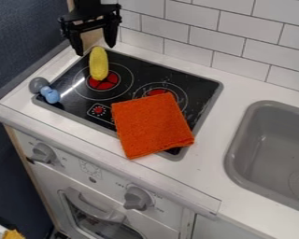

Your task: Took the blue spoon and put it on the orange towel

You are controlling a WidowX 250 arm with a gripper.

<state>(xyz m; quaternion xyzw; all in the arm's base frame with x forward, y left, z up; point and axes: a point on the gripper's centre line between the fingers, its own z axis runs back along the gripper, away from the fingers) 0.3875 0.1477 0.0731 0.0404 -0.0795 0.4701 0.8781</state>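
From my end I judge this to be the opening step: the spoon has yet to be picked up. My black two-finger gripper (95, 50) hangs near the back left of the black cooktop (199, 91), its jaws parted and, as far as I can make out, holding nothing. The top of a yellow corn-shaped toy (99, 65) sits close to the gap between them, though I cannot tell how much height separates the two.

What I take for the blue spoon (50, 94) lies at the cooktop's front left corner, straddling the rim, with part of it on the white bench (208, 163). For my next move I would carry the gripper towards that corner, clear of the yellow toy, line up across the blue part, come down and close. After that comes a lift and a trip over to the folded orange cloth towel (152, 123), which lies across the front right of the cooktop, one corner past the rim.

The spoon looks short and stubby from here: a glossy light-blue section, pinched into two rounded lobes, with a rounded grey end pointing to the back left. I cannot make out a clear bowl or a long handle. Its smooth, curved surface might roll or slip if I grip it off-centre.
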